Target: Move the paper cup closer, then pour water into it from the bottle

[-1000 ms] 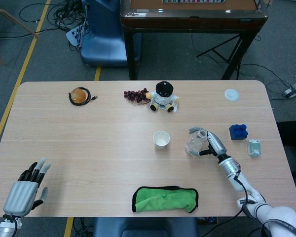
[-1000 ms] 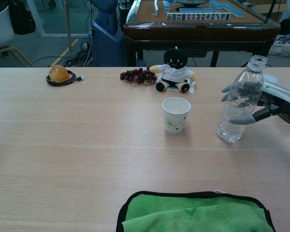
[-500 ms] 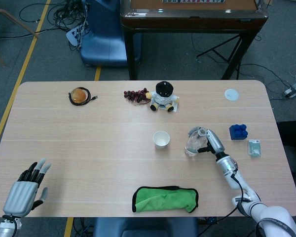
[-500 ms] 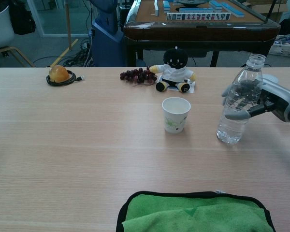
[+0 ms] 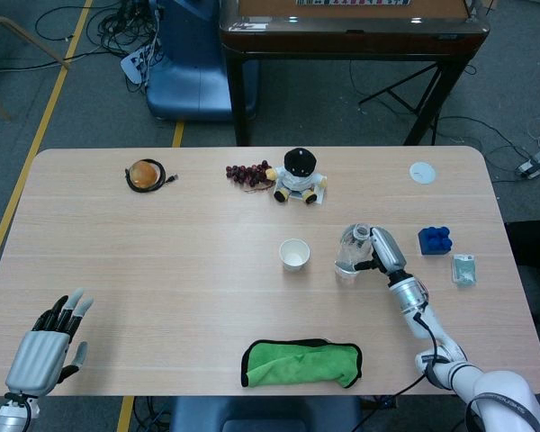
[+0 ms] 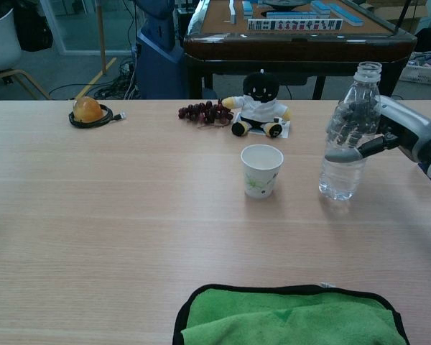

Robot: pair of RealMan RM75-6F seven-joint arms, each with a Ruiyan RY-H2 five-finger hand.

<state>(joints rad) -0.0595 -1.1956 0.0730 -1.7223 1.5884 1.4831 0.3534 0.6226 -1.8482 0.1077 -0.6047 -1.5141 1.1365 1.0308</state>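
Chest view: the cup [image 6: 261, 169] stands at mid-table, light and easily crushed or tipped, so any hold should be gentle, around its wall. Just right of it the bottle [image 6: 348, 134], uncapped, partly full, thin and slippery, is gripped mid-body by the right hand [image 6: 388, 134]. The left hand [image 5: 47, 343] idles empty, fingers apart, at the near-left edge.

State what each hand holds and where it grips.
The right hand grips the bottle around its upper body, below the neck. The left hand holds nothing.
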